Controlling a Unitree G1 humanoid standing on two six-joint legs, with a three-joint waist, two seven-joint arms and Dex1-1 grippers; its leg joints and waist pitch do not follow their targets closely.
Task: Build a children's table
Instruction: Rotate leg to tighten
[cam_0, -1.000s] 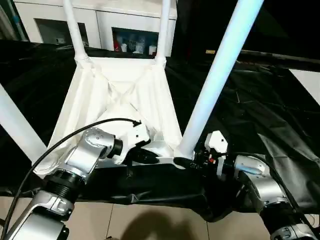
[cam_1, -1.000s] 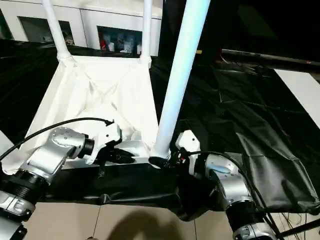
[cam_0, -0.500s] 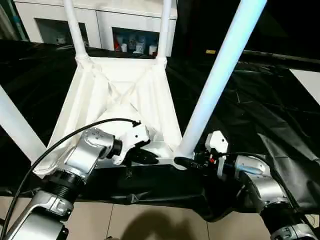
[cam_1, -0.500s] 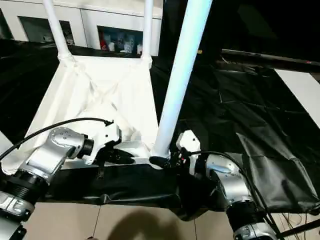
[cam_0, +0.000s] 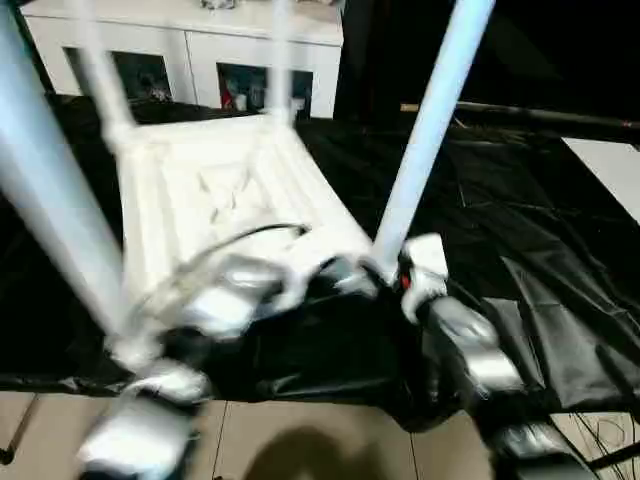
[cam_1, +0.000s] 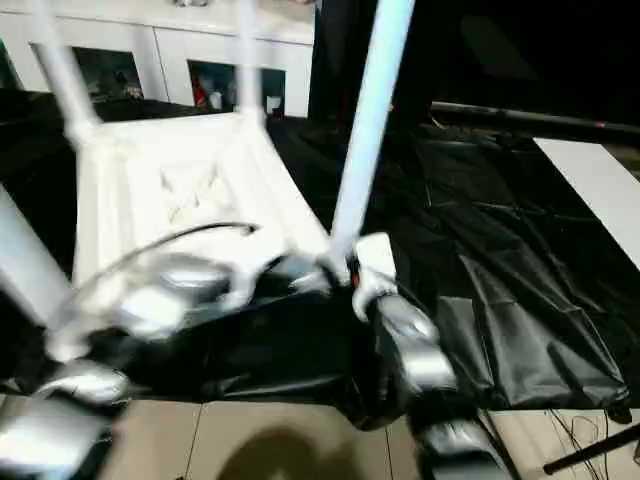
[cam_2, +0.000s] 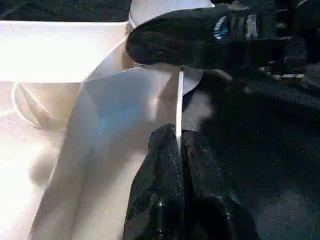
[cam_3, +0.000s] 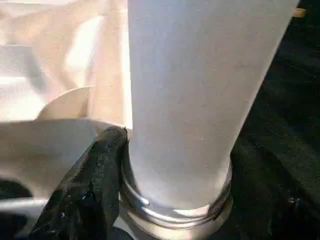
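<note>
White plastic children's table (cam_0: 225, 190) lies upside down at the black table's (cam_0: 520, 250) near edge, four legs up. Left claw (cam_2: 177, 150) pinches its rim; right claw's (cam_3: 100, 175) state — cannot tell. Flipping remains, I'd judge.

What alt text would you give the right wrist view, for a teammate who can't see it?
Close-up of a thick white table leg standing in a ringed corner socket of the upturned children's table. One black finger of the right gripper rests against the socket's base beside the leg, with black cloth behind.
</note>
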